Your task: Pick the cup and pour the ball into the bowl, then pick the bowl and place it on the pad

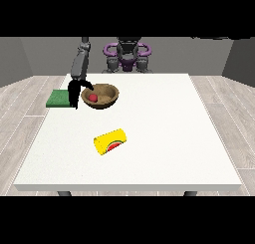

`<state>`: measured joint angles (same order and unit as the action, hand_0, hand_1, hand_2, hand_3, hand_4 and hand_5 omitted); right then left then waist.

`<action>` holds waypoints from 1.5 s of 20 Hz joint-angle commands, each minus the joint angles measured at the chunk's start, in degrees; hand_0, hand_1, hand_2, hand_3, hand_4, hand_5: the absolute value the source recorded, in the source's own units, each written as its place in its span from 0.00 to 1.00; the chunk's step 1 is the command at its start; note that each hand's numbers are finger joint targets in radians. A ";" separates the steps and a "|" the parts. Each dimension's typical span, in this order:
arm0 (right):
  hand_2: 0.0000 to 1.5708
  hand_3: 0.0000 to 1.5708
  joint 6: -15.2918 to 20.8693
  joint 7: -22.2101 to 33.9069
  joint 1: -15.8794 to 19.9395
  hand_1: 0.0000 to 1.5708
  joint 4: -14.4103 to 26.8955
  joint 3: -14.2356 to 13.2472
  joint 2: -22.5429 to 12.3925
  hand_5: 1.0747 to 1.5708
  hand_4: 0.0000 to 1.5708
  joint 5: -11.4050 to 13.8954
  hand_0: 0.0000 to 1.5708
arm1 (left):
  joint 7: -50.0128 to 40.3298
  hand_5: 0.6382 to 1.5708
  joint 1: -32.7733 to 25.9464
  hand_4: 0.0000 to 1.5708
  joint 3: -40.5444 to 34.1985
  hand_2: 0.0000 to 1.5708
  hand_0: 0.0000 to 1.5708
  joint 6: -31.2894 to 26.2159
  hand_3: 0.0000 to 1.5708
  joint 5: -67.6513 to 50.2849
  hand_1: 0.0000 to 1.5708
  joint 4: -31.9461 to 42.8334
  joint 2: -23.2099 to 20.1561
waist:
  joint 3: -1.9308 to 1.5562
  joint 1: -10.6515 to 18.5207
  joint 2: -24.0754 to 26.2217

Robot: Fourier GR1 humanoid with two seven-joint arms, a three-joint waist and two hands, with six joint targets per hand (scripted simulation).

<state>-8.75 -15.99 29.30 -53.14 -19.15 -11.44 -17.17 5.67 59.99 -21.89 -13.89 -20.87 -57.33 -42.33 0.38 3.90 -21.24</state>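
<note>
A brown bowl (103, 96) stands on the white table (159, 128) at the back left, with a small red ball (92, 97) inside it. The hand at the view's left (76, 91) hangs at the bowl's left rim, its thumb reaching over the rim towards the ball and its fingers pointing down outside the bowl. A green pad (59, 98) lies flat just left of that hand. A yellow cup (111, 141) with a watermelon picture lies on its side near the table's middle. No second hand shows.
The robot's body (127, 56) stands behind the table's far edge. Wooden floor surrounds the table on all sides.
</note>
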 commanded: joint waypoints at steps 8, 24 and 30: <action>0.00 0.00 -1.52 -6.00 2.09 0.00 8.71 -1.98 -0.68 0.99 0.18 -0.39 0.00 | -4.43 0.95 2.95 0.00 -0.17 0.00 0.00 0.85 0.00 -1.92 0.00 -4.92 -2.15 | -0.50 2.11 -3.69; 1.00 0.55 14.62 3.30 3.53 1.00 6.57 1.47 3.75 0.70 0.55 6.03 1.00 | -4.48 0.96 5.53 0.00 -0.72 0.00 0.00 -3.85 0.00 -4.40 0.00 -2.17 -4.22 | -0.34 5.82 -4.43; 1.00 1.00 21.73 8.06 1.21 1.00 3.66 6.62 -0.33 0.77 0.74 15.67 1.00 | -4.58 0.97 4.95 0.00 -1.62 0.00 0.00 -4.48 0.00 -4.63 0.00 1.26 -5.21 | -0.26 4.60 -0.67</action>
<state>9.64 -15.08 31.42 -52.79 -14.23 -9.32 -5.37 0.84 65.33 -23.16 -17.69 -25.50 -57.72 -46.88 1.52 9.01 -22.43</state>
